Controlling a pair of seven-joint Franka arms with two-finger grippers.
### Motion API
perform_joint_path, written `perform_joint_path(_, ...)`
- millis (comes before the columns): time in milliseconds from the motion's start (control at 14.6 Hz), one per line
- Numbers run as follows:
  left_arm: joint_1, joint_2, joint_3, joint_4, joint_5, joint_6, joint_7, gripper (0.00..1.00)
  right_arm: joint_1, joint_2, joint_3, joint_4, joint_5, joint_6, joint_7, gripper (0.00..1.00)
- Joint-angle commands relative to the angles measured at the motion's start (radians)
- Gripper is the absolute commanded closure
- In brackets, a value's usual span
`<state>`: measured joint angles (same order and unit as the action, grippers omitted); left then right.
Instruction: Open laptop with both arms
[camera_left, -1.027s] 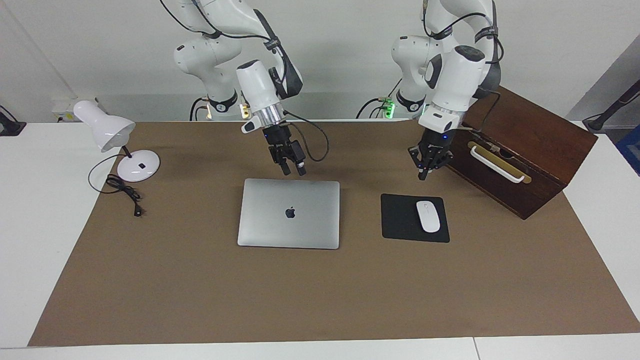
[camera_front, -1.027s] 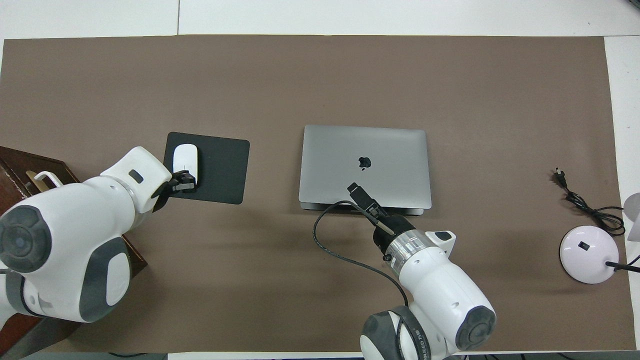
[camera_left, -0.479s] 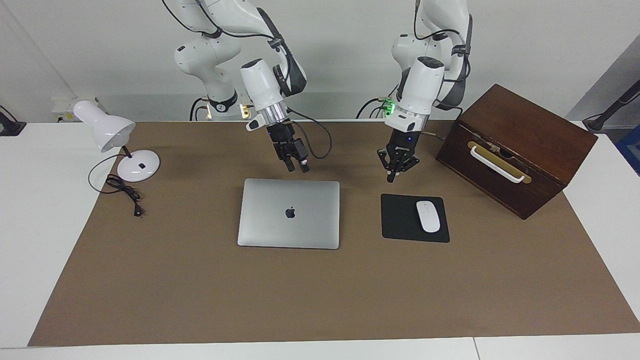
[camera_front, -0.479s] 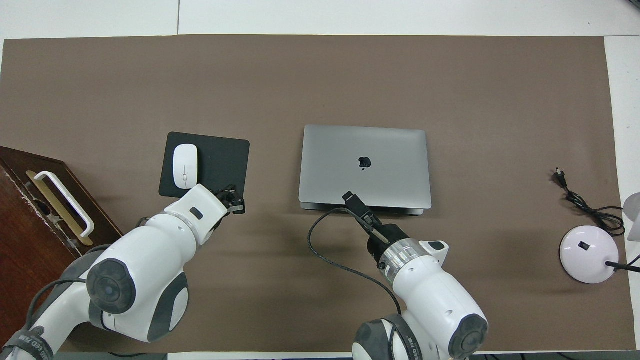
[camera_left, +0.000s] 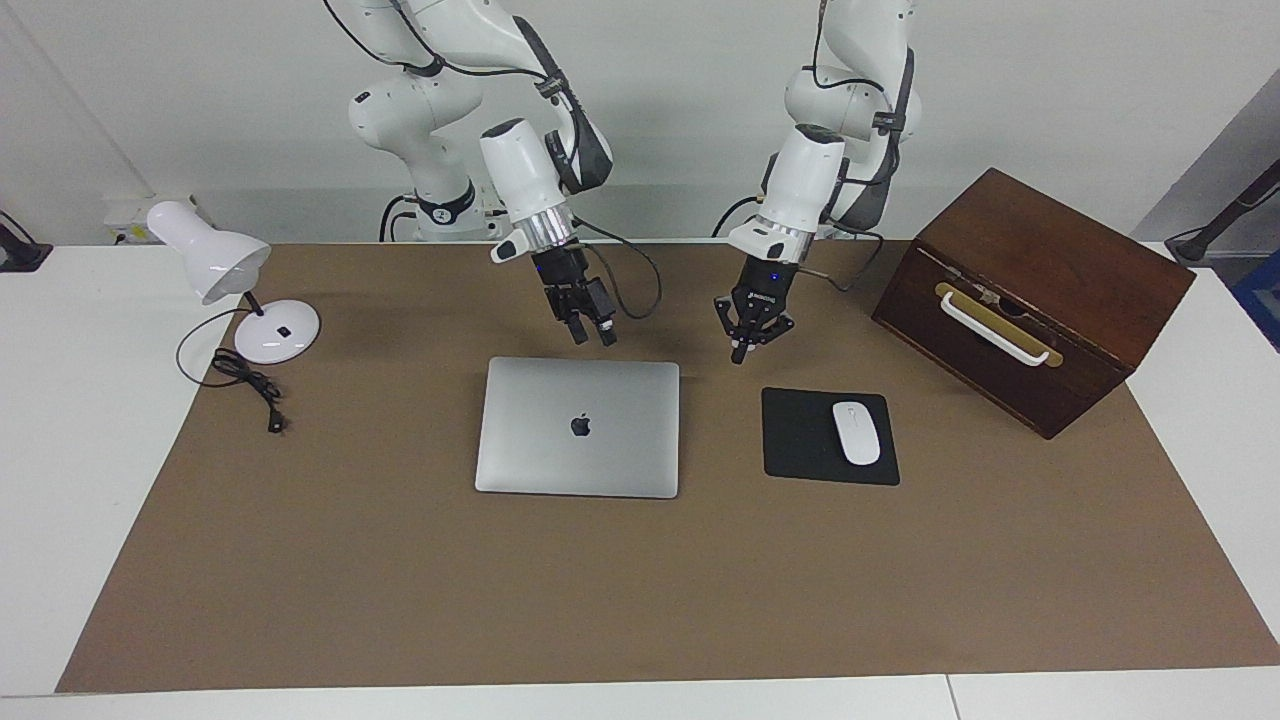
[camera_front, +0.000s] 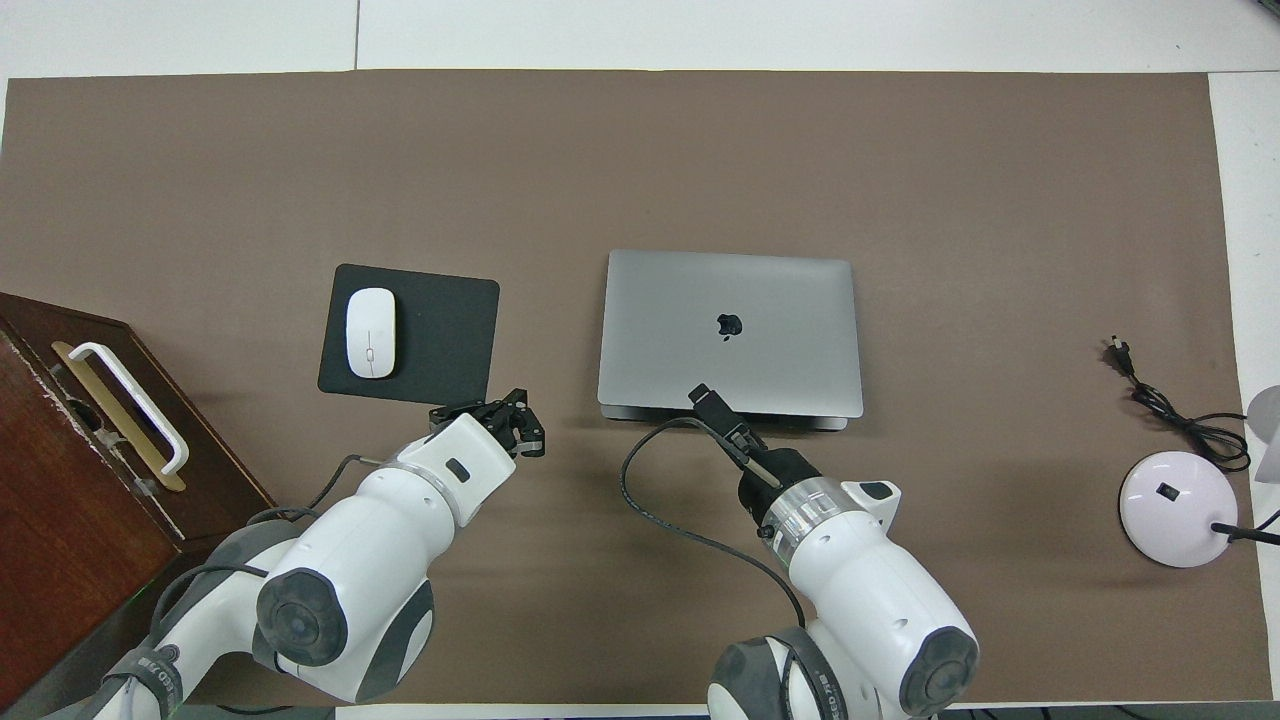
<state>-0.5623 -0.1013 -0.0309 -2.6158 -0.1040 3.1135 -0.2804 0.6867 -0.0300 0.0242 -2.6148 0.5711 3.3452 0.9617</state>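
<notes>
Black fingertips of your left gripper (camera_left: 738, 354) are pressed together on nothing, hanging over the brown mat (camera_left: 640, 600) between the laptop (camera_left: 578, 427) and the mouse pad (camera_left: 829, 437), just off the pad's corner nearest the robots. Its arm slants down from the base at the wooden box's (camera_left: 1030, 295) end of the table. Your right gripper (camera_left: 590, 338) is up over the laptop's edge nearest the robots, wrist tilted toward the lid; its two fingers show a wide gap and grasp nothing.

You have two arms, one closed silver laptop lying flat mid-mat with the logo up, one black mouse pad with one white mouse (camera_left: 856, 432) on it, one dark wooden box with a white handle, and one white desk lamp (camera_left: 235, 285) with its cord at the right arm's end.

A second ago your left gripper was beside the box, over the mouse-pad edge; it has since swung toward the laptop. The right gripper has barely shifted, and the laptop, pad and mouse have not moved.
</notes>
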Motion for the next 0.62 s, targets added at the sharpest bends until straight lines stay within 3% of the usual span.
perform_joint_path(0,-0.047,0.021,0.016,-0.02,-0.014,0.078,0.0,1.0,-0.009,0.002,0.0,-0.008,0.026,-0.003,-0.061,0.01)
perform_joint_path(411,-0.102,0.055,0.017,-0.038,-0.016,0.169,0.006,1.0,-0.016,0.025,0.002,-0.004,0.026,-0.004,-0.121,0.01)
perform_joint_path(548,-0.11,0.077,0.016,-0.065,-0.014,0.252,0.009,1.0,-0.016,0.029,0.0,-0.004,0.026,-0.01,-0.123,0.01)
